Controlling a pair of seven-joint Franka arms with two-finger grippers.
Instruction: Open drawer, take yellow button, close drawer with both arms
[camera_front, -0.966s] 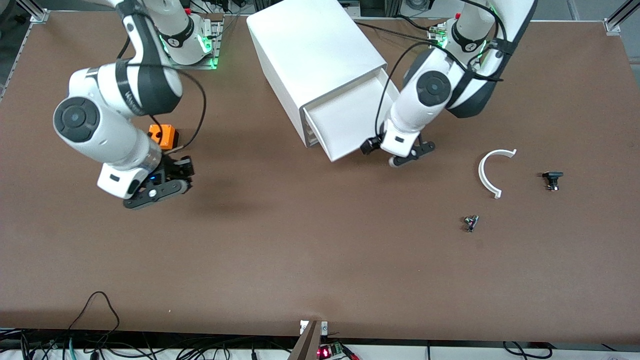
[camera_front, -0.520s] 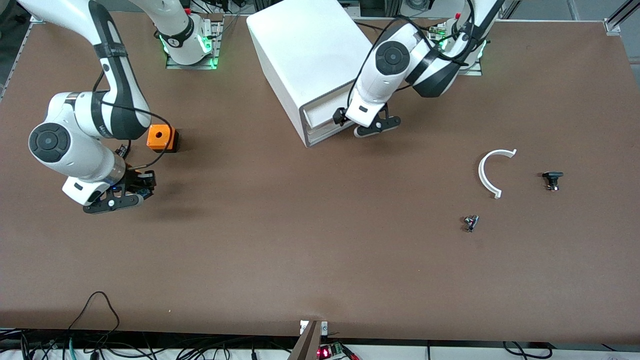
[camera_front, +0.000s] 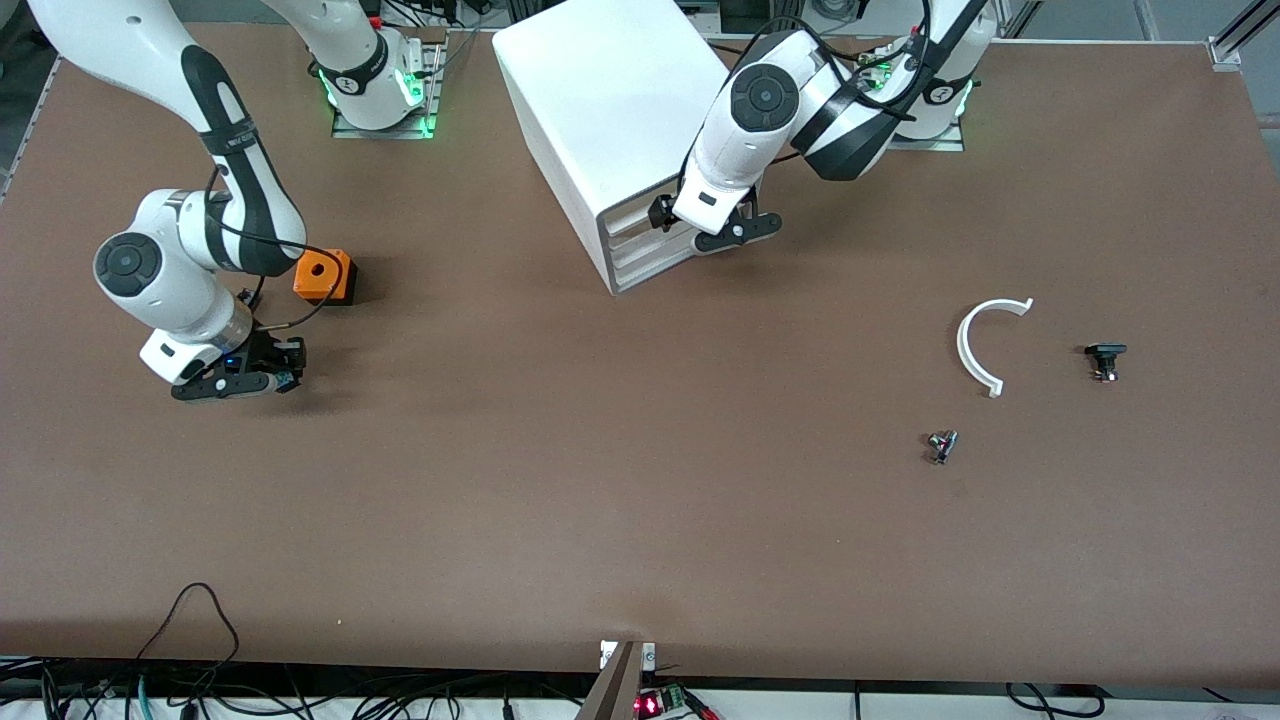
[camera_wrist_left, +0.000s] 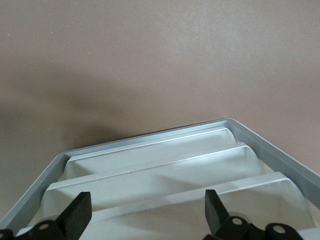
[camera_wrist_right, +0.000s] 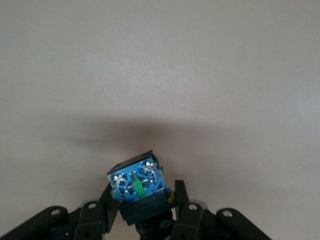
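The white cabinet (camera_front: 610, 90) stands at the robots' edge of the table, its front facing the front camera. Its top drawer (camera_front: 645, 213) sits flush with the three fronts below it and also shows in the left wrist view (camera_wrist_left: 150, 227). My left gripper (camera_front: 725, 235) is open and empty at the top drawer's front (camera_wrist_left: 146, 220). My right gripper (camera_front: 245, 378) is low over the table, nearer the front camera than the orange cube. In the right wrist view it (camera_wrist_right: 145, 207) is shut on the button (camera_wrist_right: 136, 182), whose blue and black body shows between the fingers.
An orange cube with a hole (camera_front: 323, 275) sits toward the right arm's end. Toward the left arm's end lie a white curved piece (camera_front: 978, 345), a small black part (camera_front: 1104, 358) and a tiny dark part (camera_front: 941, 445).
The drawer went from pulled out to fully in, with my left gripper following its front. My right gripper moved toward the right arm's end with the button and dropped lower.
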